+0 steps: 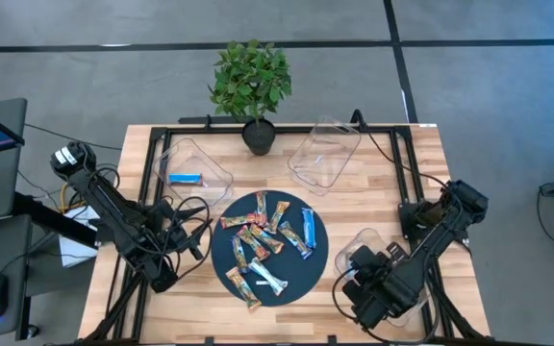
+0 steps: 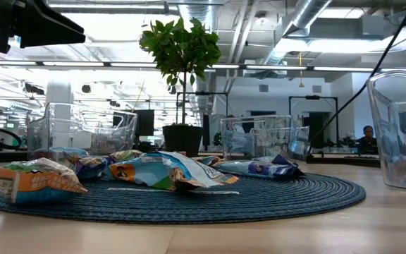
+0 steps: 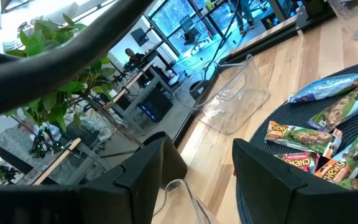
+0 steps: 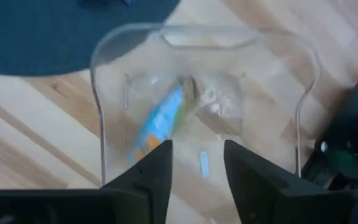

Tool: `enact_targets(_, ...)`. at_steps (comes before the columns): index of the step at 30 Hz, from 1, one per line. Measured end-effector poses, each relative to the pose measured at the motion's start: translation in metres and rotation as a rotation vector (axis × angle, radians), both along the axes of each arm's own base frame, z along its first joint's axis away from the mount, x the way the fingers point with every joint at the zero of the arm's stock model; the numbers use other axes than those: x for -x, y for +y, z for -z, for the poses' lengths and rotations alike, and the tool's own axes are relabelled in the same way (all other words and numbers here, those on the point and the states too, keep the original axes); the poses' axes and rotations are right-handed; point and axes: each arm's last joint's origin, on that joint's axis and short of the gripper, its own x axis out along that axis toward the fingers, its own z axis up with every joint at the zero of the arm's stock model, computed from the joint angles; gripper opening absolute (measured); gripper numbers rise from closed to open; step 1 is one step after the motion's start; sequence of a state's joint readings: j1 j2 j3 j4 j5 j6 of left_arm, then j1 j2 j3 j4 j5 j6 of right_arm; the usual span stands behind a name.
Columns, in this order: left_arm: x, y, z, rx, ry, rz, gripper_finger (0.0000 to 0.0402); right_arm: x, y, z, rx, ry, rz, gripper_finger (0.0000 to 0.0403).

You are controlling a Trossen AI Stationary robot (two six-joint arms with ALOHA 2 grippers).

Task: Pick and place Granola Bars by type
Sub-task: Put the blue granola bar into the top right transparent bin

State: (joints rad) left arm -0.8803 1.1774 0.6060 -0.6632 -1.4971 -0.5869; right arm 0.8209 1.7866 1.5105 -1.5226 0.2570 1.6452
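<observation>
The Granola Bars [image 1: 263, 238] lie mostly in a loose heap on the round dark mat [image 1: 221, 274] at the middle of the desk [image 1: 402, 192] — orange-brown, gold-green and blue wrappers mixed and overlapping, so the sorting looks barely begun. 1 blue bar [image 1: 186, 179] sits alone in the clear tray at the back left [image 1: 214, 171], and another bar [image 4: 161, 119] with a blue and orange wrapper lies tilted inside the clear tray at the front right [image 4: 204, 37], apparently dropped there as the start of a second type's pile. A third clear tray [image 1: 323, 154] at the back right seems to hold no bar, likely kept for the remaining kind.

The right gripper [image 4: 196, 165] hangs just above that front-right tray, fingers spread apart and holding nothing, which fits a release into the tray. The left gripper [image 3: 197, 165] waits beside the mat's left edge, fingers also parted and empty, pointing toward the back of the desk. A potted plant [image 1: 251, 82] stands at the back edge, clear of the work.
</observation>
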Motion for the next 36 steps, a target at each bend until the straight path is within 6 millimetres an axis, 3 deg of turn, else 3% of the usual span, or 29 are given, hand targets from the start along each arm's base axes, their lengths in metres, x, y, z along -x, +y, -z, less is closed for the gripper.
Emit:
enact_targets(10,0.0,0.0,0.0,-0.005,-0.006,-0.004,0.019,-0.031,-0.018,0.0,0.097,-0.127,-0.174,0.016)
enact_targets(15,-0.003,0.003,0.0,-0.002,-0.009,-0.024,0.019,-0.065,-0.034,-0.002,0.154,-0.258,-0.293,0.0157)
enact_targets(23,-0.007,0.008,0.0,0.01,0.005,-0.053,0.019,-0.123,-0.078,-0.008,0.045,-0.388,-0.409,0.0151)
enact_targets(29,-0.008,0.009,0.001,0.02,0.035,-0.054,0.019,-0.135,-0.11,-0.008,0.068,-0.353,-0.408,0.0144)
enact_targets(36,-0.011,0.008,0.004,0.088,0.143,-0.008,0.019,-0.137,-0.117,-0.007,0.101,-0.311,-0.49,0.0134)
